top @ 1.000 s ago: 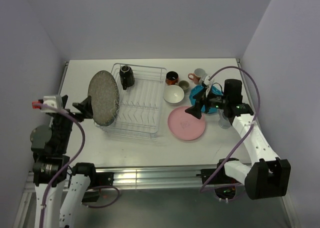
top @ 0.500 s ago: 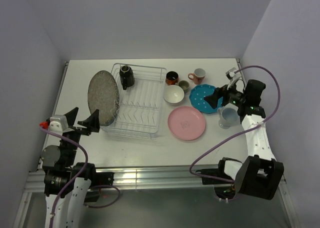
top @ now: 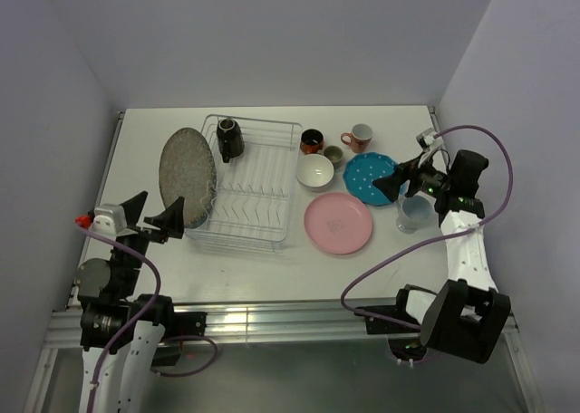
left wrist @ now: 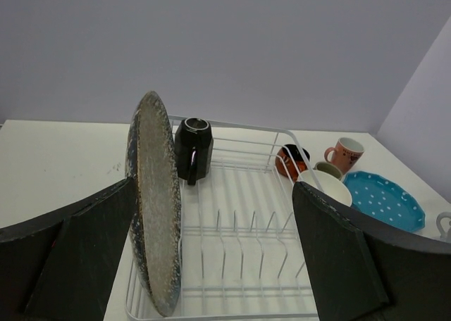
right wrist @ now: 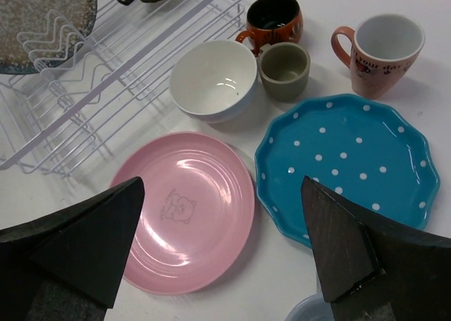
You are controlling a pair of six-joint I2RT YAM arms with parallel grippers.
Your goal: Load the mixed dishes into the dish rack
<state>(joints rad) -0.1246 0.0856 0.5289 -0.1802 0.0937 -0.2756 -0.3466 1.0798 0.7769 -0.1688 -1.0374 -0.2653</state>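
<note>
The wire dish rack holds the grey speckled plate on edge at its left end and a black mug at the back. Right of it on the table lie a pink plate, teal dotted plate, white bowl, dark-red mug, grey-beige mug, pink mug and pale blue mug. My left gripper hangs open, near-left of the rack. My right gripper is open above the teal plate's right side. Both are empty.
The table's right edge runs just behind the right arm. Purple walls close in the far, left and right sides. Bare table lies left of the rack and along the near edge.
The left gripper drew back from the grey plate toward the near side. The right gripper pulled away from over the pink plate to the right. Both stayed open.
</note>
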